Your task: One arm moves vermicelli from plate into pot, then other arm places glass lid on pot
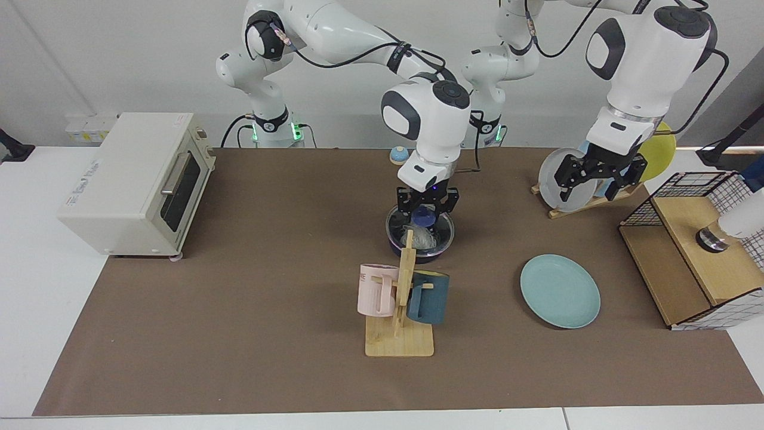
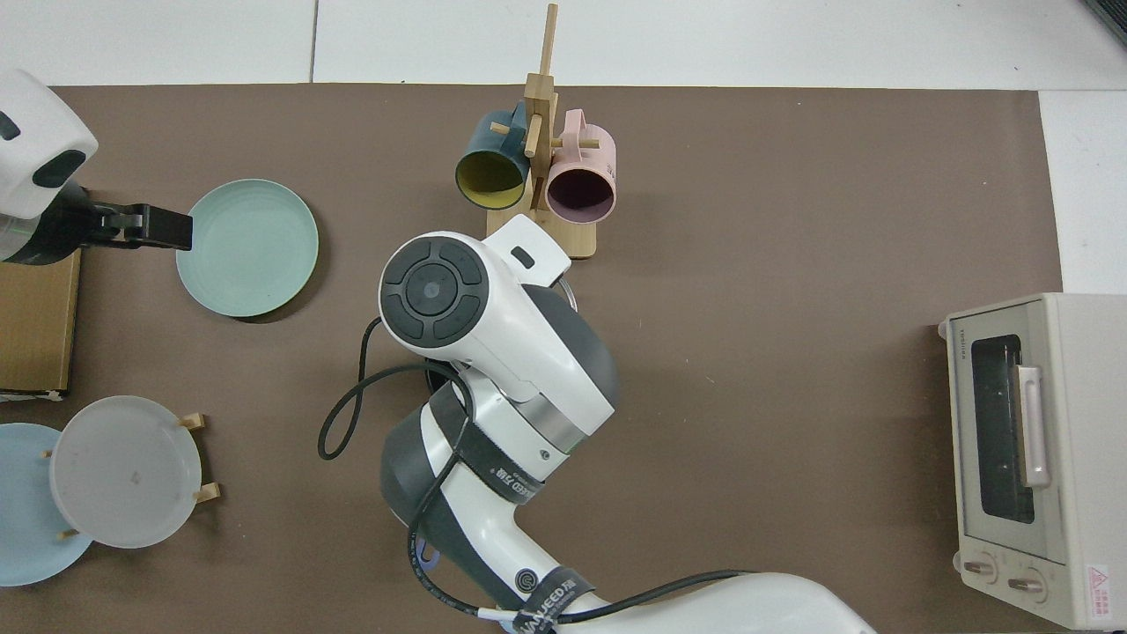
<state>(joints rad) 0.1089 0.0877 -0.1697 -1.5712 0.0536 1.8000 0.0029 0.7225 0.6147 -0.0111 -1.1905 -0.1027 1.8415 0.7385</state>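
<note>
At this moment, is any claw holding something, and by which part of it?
Yes. The right claw holds the glass lid by its blue knob, over the pot. The left claw holds nothing and waits, raised.

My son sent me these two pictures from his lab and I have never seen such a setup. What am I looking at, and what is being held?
These are two white robot arms at a table covered with a brown mat. One picture looks across the table at them; the other looks straight down from above.

The right end effector grips the blue knob of the glass lid, which sits on or just above the pot. Pale vermicelli shows through the glass.

The left end effector hangs open and empty, raised near a rack of plates; that arm waits.

Also on the mat: the empty teal plate, a wooden stand with two mugs, a toaster oven and a wire basket.
</note>
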